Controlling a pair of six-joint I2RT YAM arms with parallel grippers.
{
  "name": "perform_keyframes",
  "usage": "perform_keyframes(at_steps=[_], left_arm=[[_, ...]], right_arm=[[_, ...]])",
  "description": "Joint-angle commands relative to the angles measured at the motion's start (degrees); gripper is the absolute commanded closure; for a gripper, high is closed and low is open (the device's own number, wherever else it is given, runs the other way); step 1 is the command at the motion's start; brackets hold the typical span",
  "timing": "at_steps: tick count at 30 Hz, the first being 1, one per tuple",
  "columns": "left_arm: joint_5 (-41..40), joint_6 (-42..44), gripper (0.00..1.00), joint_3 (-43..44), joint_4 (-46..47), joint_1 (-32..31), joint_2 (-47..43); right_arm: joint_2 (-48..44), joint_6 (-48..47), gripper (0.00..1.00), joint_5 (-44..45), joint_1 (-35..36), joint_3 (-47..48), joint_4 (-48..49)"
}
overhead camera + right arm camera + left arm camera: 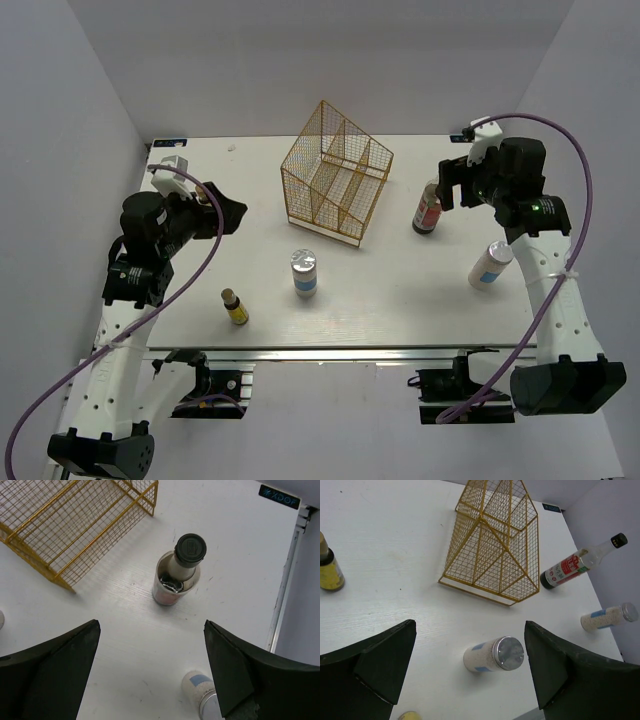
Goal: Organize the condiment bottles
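The left gripper (232, 212) was held above the left side of the white table (420, 300), its fingers spread wide with nothing between them. The right gripper (151, 625) was likewise opened wide and empty, held over the far right part of the table. The dark bottle (177, 577), red-labelled and black-capped, was stood upright just ahead of the right gripper's fingers, not between them and not touched by them. It was placed to the right of the gold wire basket (335, 175), which was set at the far middle of the table; every bottle that could be seen was stood outside it. The central white bottle (305, 272), blue-labelled with a silver top, was placed upright in front of the basket. The right-hand white bottle (490, 265) was found near the right edge, nearer than the dark bottle and close beside the right arm. The near yellow bottle (236, 307), brown-necked, was stood toward the near left, left of the central white bottle. The second yellow bottle (329, 570) was caught only at the left edge of the left wrist view, well apart from the basket.
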Motion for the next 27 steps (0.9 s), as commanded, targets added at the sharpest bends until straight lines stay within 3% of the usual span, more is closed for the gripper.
perform_keyframes(at_steps=[1, 7, 10, 11, 12, 14, 15, 17, 18, 19, 21, 22, 23, 25, 27], left_arm=[[3.0, 0.1, 0.02, 2.7, -3.4, 0.1, -0.9], [4.8, -0.8, 0.04, 2.7, -4.8, 0.1, -1.2], [6.2, -1.5, 0.28, 2.5, -4.8, 0.1, -1.1], [6.2, -1.7, 0.41, 2.6, -4.9, 0.1, -0.9], [6.5, -2.1, 0.66, 2.7, -5.3, 0.1, -0.9], [6.4, -2.6, 0.81, 2.8, -5.9, 0.2, -0.8], [6.1, -3.2, 0.82, 2.9, -7.1, 0.2, -0.8], [5.1, -3.8, 0.67, 3.2, -9.1, 0.1, -0.8], [4.5, -4.5, 0.41, 3.3, -11.5, 0.1, -0.8], [2.9, -4.8, 0.33, 3.4, -12.6, 0.1, -0.7], [0.8, -5.9, 0.24, 4.1, -16.8, 0.1, -0.4], [-0.8, -6.2, 0.18, 4.4, -18.0, 0.1, 0.2], [-1.8, -6.4, 0.15, 4.8, -19.4, 0.1, 0.5], [-5.4, -8.4, 0.13, 6.8, -24.8, 0.1, 2.4], [-9.1, -9.5, 0.12, 7.6, -28.6, 0.1, 3.4]], right_arm=[[-0.6, -2.0, 0.11, -4.0, 0.1, 2.1, -2.0], [-5.0, -23.2, 0.11, -23.8, 1.1, -2.7, -3.9], [-7.4, -25.1, 0.10, -25.6, 3.8, -6.0, -2.8], [-8.1, -24.6, 0.10, -25.2, 4.8, -6.9, -2.1], [-8.2, -22.8, 0.11, -24.6, 6.3, -7.3, -2.0], [-7.2, -22.4, 0.11, -24.0, 8.1, -7.1, -3.8], [-6.6, -22.3, 0.11, -24.3, 9.4, -6.8, -4.4], [-5.4, -19.9, 0.10, -24.5, 10.0, -6.4, -4.4], [-5.1, -16.7, 0.11, -24.8, 10.7, -6.7, -3.1], [-4.6, -15.9, 0.18, -24.9, 11.3, -6.8, -2.8], [-4.6, -14.2, 0.29, -21.8, 14.2, -8.7, -0.4], [-5.0, -11.5, 0.42, -21.1, 14.8, -9.6, 0.7], [-5.2, -10.4, 0.46, -20.6, 15.3, -10.3, 1.5], [-4.9, -7.9, 0.52, -18.1, 17.3, -11.6, 2.6], [-4.8, -6.9, 0.47, -15.7, 18.9, -12.6, 3.5]])
